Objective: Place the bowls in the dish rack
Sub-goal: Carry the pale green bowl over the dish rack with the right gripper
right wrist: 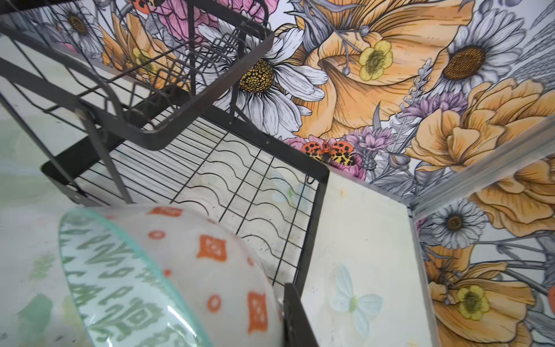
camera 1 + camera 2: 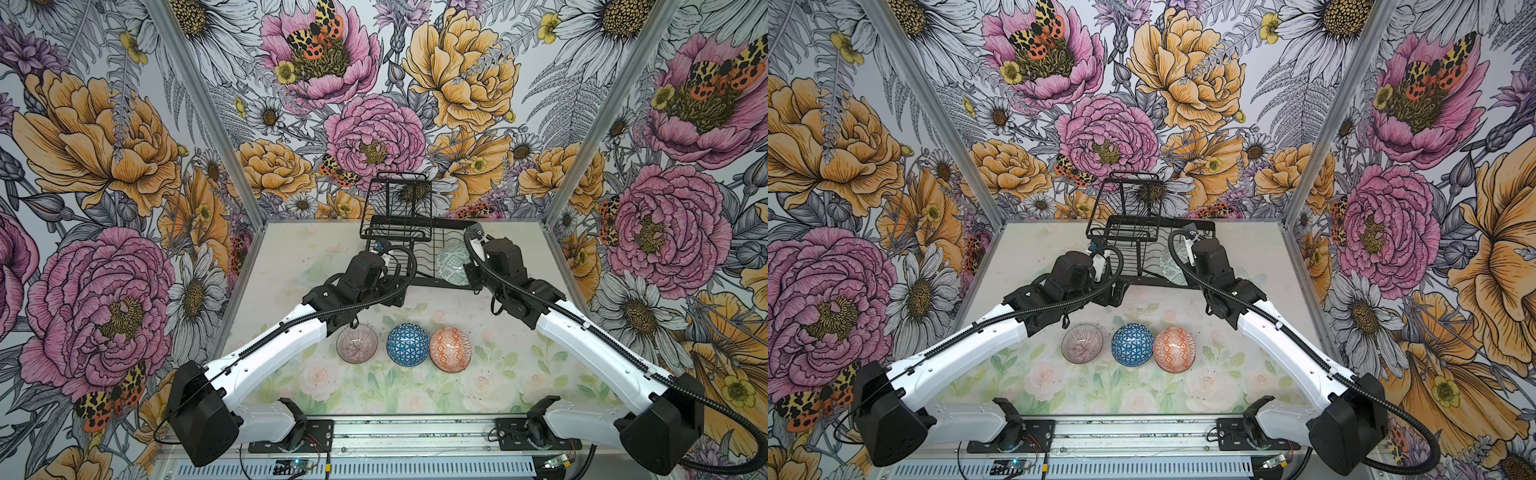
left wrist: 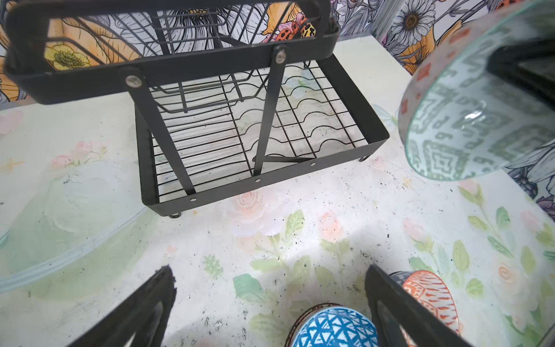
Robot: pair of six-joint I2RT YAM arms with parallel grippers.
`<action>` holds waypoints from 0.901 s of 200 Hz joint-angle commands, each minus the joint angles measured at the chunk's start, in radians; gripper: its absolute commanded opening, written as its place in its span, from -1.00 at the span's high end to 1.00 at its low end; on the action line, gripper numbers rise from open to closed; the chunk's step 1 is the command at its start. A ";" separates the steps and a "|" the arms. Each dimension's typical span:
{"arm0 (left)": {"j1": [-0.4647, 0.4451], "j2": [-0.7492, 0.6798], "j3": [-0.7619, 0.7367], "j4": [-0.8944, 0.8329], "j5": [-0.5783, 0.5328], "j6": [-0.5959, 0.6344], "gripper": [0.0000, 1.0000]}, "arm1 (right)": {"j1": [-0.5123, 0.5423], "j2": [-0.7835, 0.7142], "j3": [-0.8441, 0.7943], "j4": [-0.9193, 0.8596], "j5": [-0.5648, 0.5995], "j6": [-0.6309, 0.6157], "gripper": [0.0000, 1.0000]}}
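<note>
Presently four bowls show plainly. Three sit in one row near the front edge of the table (image 2: 270,266): pink bowl (image 2: 356,344), blue bowl (image 2: 408,345) and orange bowl (image 2: 451,349). The fourth, the grey-green bowl (image 2: 453,264), hangs tilted on edge over the right end of the one rack (image 3: 300,171), which stands at the table's back edge. The right gripper (image 1: 286,306) is clenched on its rim. What looks like a fifth, a pale bowl (image 3: 60,216), beside the rack's left end, is only the table's printed pattern. The left gripper (image 3: 270,300) hangs spread wide, empty, above the table.
</note>
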 commanded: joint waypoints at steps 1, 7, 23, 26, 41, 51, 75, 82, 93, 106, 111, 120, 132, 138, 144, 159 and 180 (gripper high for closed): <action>0.020 0.015 0.028 -0.019 0.051 0.035 -0.98 | -0.031 0.036 -0.062 0.376 0.051 -0.301 1.00; 0.026 0.019 0.028 -0.020 0.057 0.036 -0.97 | -0.041 0.050 -0.110 0.508 0.032 -0.404 1.00; 0.046 0.024 0.028 -0.020 0.076 0.034 -0.98 | -0.070 0.097 -0.176 0.728 -0.038 -0.576 1.00; 0.049 0.024 0.027 -0.019 0.079 0.035 -0.98 | -0.077 0.111 -0.182 0.761 -0.048 -0.597 1.00; 0.061 0.028 0.024 -0.019 0.085 0.036 -0.98 | -0.109 0.179 -0.191 0.884 -0.101 -0.689 1.00; 0.067 0.030 0.022 -0.020 0.091 0.039 -0.97 | -0.127 0.226 -0.201 0.969 -0.129 -0.751 1.00; 0.088 0.043 0.016 -0.019 0.106 0.046 -0.98 | -0.153 0.359 -0.193 1.174 -0.139 -0.913 1.00; 0.093 0.048 0.016 -0.019 0.113 0.048 -0.98 | -0.161 0.398 -0.177 1.220 -0.133 -0.943 1.00; 0.102 0.061 0.020 -0.019 0.117 0.052 -0.98 | -0.173 0.458 -0.148 1.278 -0.119 -0.967 1.00; 0.113 0.079 0.029 -0.018 0.125 0.055 -0.97 | -0.188 0.527 -0.117 1.340 -0.123 -0.991 1.00; 0.116 0.084 0.034 -0.017 0.129 0.057 -0.97 | -0.191 0.553 -0.103 1.364 -0.122 -1.000 1.00; 0.120 0.094 0.040 -0.018 0.133 0.060 -0.98 | -0.195 0.597 -0.080 1.401 -0.124 -1.020 1.00; 0.124 0.105 0.048 -0.018 0.137 0.065 -0.97 | -0.201 0.651 -0.045 1.413 -0.138 -1.051 1.00; 0.126 0.110 0.052 -0.018 0.139 0.067 -0.98 | -0.202 0.675 -0.026 1.415 -0.149 -1.063 1.00; 0.127 0.113 0.057 -0.018 0.140 0.070 -0.98 | -0.203 0.698 -0.008 1.416 -0.155 -1.068 1.00; 0.133 0.121 0.066 -0.022 0.148 0.075 -0.98 | -0.206 0.747 0.039 1.412 -0.174 -1.074 1.00; 0.140 0.122 0.077 -0.030 0.150 0.084 -0.98 | -0.208 0.804 0.101 1.393 -0.200 -1.078 1.00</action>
